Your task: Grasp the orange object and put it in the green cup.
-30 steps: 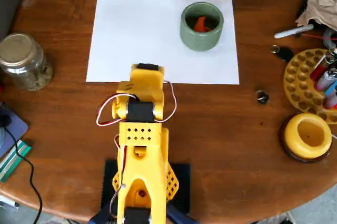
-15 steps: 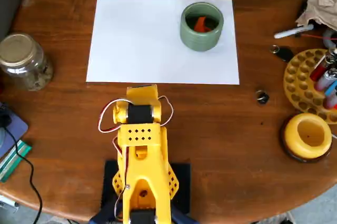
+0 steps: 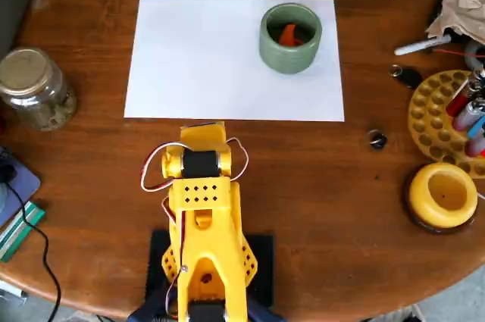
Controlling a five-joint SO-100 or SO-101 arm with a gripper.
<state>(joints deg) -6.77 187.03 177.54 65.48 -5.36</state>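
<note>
One tiny bright orange-red plastic piece [image 3: 287,33] is counted in the overhead view, and it is seen lying inside the one short, thick-walled, sage-green cup [image 3: 290,57], against the cup's dark interior. Only part of the piece is shown above the cup's near wall, so its full shape cannot be made out. The cup is set on a single white sheet of paper [image 3: 204,57] spread on the round brown wooden table [image 3: 326,186].

One yellow plastic robot arm [image 3: 201,216] is seen folded back over its base near the lower edge of the picture, its lowest part cut off by the frame. The gripper is hidden under the arm's yellow upper housing, so whether it is clenched or released cannot be told. The cup and the piece lie well apart from the folded arm, beyond it and to the right as the view shows them.

One glass jar with a metal lid [image 3: 32,87] is placed far to the arm's left. One round yellow bowl-like holder [image 3: 445,195] sits to the right, and one yellow perforated tray [image 3: 437,117], cut off by the right edge, stands just above it.
</note>
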